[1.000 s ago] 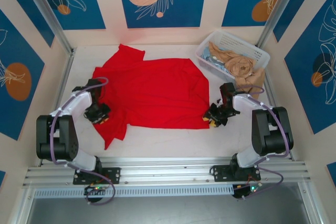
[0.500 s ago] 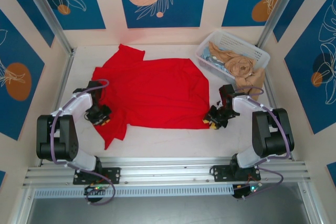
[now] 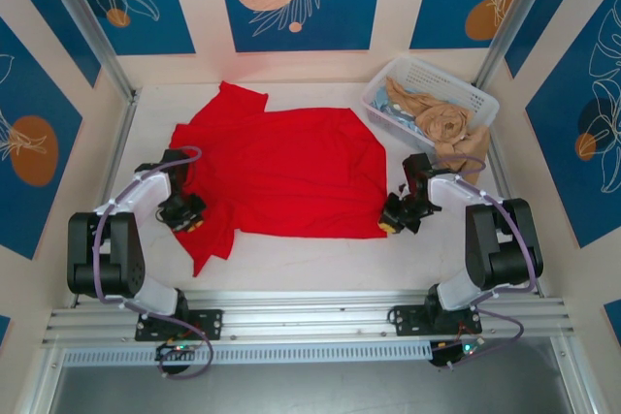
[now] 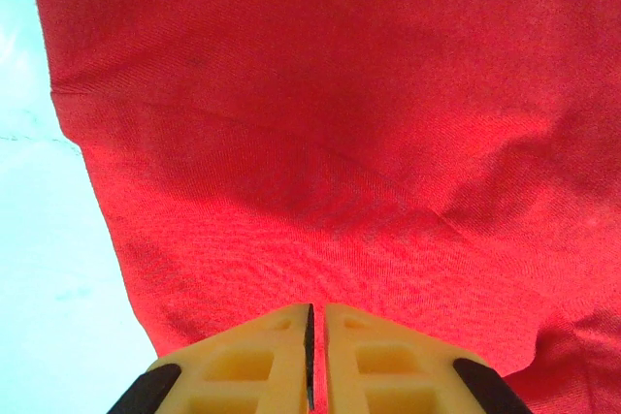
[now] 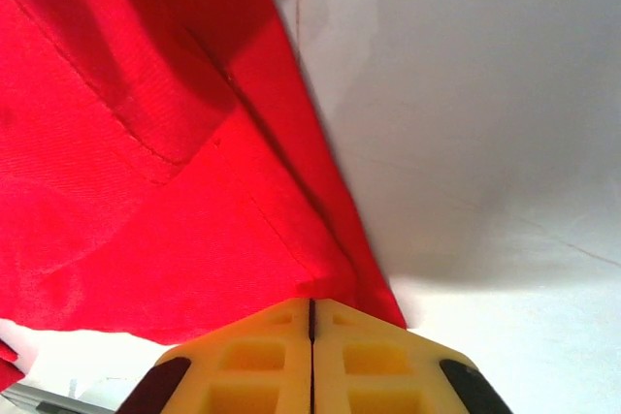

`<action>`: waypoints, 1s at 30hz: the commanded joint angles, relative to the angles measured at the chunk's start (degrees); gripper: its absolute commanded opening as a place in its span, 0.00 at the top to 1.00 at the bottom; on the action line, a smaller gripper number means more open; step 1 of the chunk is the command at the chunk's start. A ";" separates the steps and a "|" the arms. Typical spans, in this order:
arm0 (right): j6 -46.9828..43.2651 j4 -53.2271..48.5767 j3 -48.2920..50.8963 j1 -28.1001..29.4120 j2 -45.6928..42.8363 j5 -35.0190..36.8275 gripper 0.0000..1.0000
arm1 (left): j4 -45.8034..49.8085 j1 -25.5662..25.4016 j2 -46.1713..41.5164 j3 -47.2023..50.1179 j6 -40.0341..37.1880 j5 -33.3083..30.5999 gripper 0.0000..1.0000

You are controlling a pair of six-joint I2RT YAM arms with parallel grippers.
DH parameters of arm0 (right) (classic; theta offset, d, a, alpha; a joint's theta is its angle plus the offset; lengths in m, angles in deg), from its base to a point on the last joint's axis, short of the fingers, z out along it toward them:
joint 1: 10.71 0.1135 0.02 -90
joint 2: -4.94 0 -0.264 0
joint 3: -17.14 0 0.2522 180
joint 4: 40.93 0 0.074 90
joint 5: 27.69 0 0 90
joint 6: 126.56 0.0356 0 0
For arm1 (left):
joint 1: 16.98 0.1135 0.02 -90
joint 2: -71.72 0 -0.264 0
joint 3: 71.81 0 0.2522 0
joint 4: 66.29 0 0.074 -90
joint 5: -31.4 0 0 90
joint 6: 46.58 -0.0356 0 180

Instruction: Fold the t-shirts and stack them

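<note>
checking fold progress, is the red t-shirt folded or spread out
Spread out: the red t-shirt lies wide and flat on the table, one sleeve sticking out at the far left, no tidy fold made.

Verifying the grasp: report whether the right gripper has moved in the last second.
No. Right gripper sits equally far from the basket; only its jaws shut, on the shirt corner.

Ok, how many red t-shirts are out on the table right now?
1. The red t-shirt lies spread out across the table. The white basket at the far right holds tan cloth, some draped over its rim; more garments may be hidden in there.
</note>
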State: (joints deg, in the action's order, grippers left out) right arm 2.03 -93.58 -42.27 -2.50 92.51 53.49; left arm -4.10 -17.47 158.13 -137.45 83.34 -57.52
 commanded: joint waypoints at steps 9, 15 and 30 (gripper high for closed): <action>-0.79 -0.73 0.19 0.52 0.42 1.91 0.67 | 0.49 0.32 -0.63 0.29 -0.99 0.74 0.88; -0.11 0.68 -0.35 1.32 0.95 -0.07 0.70 | 0.60 0.31 -0.89 0.11 -0.98 0.93 0.89; -0.42 -3.77 -0.41 2.09 -3.94 2.32 1.00 | 0.51 0.32 -0.44 0.53 -1.08 0.42 0.90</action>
State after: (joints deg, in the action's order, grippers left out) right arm 2.05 -94.17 -42.27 -0.88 91.90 55.09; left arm -4.10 -17.47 158.13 -137.47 83.34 -57.52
